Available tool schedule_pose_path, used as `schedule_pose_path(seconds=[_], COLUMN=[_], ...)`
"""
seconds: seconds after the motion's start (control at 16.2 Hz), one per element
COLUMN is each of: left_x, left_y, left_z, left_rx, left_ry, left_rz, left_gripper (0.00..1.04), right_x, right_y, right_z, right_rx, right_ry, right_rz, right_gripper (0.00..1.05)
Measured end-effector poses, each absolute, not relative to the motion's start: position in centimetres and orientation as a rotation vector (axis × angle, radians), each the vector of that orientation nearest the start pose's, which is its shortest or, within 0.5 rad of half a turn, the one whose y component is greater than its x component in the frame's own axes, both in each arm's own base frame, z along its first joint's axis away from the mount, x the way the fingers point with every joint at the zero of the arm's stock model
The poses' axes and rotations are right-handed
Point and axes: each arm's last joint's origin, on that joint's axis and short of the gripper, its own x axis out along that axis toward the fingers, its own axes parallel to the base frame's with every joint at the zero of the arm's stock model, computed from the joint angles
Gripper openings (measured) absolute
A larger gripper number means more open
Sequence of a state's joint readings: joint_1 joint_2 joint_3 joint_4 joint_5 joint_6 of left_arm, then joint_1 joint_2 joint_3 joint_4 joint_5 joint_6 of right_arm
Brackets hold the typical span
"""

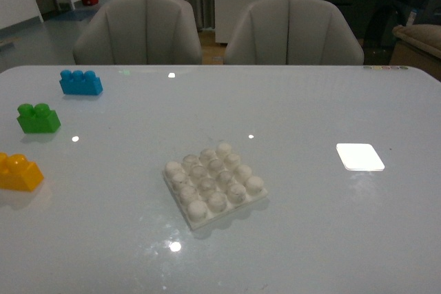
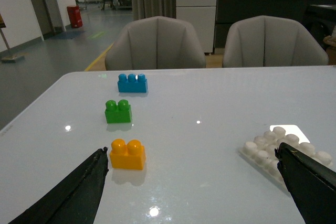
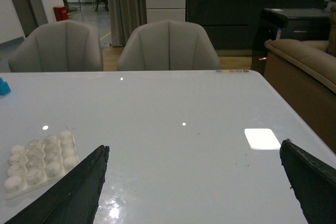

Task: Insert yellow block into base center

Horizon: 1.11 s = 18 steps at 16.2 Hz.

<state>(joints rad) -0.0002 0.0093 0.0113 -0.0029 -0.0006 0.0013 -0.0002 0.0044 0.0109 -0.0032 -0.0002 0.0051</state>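
Hand on left [image 2: 190,150] agape over table [image 2: 220,98], near yellow block [image 2: 127,154].

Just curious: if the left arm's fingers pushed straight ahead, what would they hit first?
Probably bare table, between the yellow block and the base; neither lies squarely between the left gripper's open fingers. Depth is unclear.
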Motion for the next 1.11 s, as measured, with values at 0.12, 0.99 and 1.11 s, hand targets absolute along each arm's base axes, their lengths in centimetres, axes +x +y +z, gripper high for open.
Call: schedule_pose_path(seconds=[0.12, 0.99, 1.11], left_x=[9.9, 33.4, 34.3], left_y=[-0.8, 8.4, 9.1], left_z=[17.5, 16.2, 14.6], left_rx=[-0.040, 0.012, -0.003], left_ry=[0.404, 0.618, 0.646], left_rz=[0.080, -0.016, -0.017], left_gripper=[0.98, 0.98, 0.98], right_x=[9.7, 9.7, 9.7], right_y=[0.0, 0.0, 0.0], right_z=[16.6, 16.7, 16.7], right_rx=[0.005, 0.004, 0.004], right_ry=[-0.002, -0.003, -0.003], right_rz=[0.000, 0.000, 0.000], right_gripper=[0.98, 0.98, 0.98])
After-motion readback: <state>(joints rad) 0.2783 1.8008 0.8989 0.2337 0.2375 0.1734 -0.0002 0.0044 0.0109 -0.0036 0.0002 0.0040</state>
